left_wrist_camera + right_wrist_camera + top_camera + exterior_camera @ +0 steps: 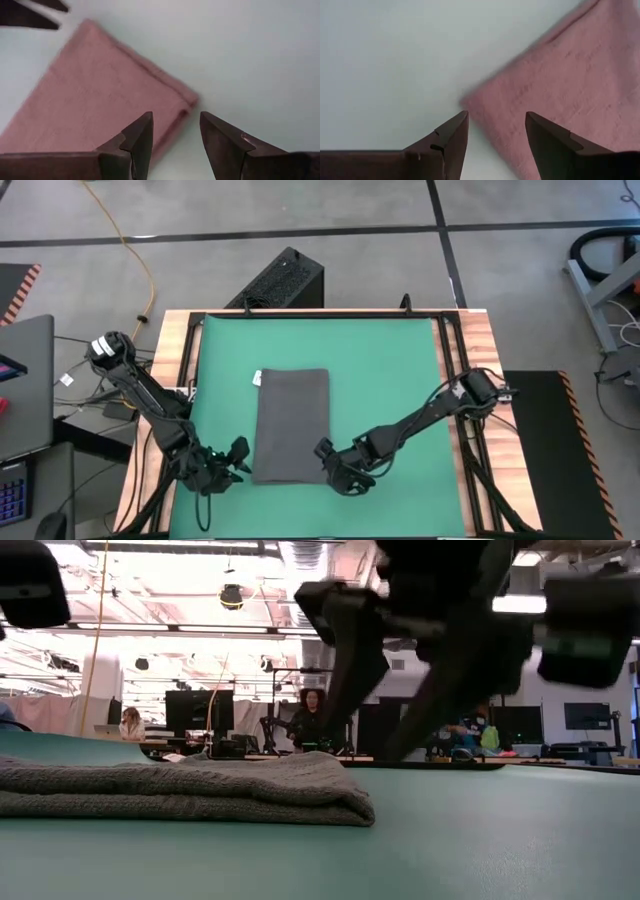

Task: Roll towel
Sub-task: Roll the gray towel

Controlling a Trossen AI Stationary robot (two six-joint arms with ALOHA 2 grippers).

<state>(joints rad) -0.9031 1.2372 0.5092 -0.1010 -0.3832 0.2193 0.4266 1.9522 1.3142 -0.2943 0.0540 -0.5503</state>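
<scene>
The dark grey towel (pixel 291 425) lies folded flat on the green mat (pixel 400 380), with a small white tag (pixel 258 378) at its far left corner. My left gripper (pixel 238 455) stands open by the towel's near left corner (pixel 192 100), touching nothing. In its wrist view its fingers (pixel 176 117) straddle that corner's edge. My right gripper (pixel 325 455) stands open by the near right corner (pixel 467 100), and its fingers (pixel 497 116) bracket that corner. In the low view the right gripper (pixel 385 690) hangs above the mat, beside the towel's folded edge (pixel 350 805).
The mat covers a wooden table with black rails along its sides (pixel 450 350). A black box (pixel 285 280) stands beyond the far edge. A laptop (pixel 25 390) lies to the left of the table. People sit in the room behind (pixel 310 715). Bare mat lies on both sides of the towel.
</scene>
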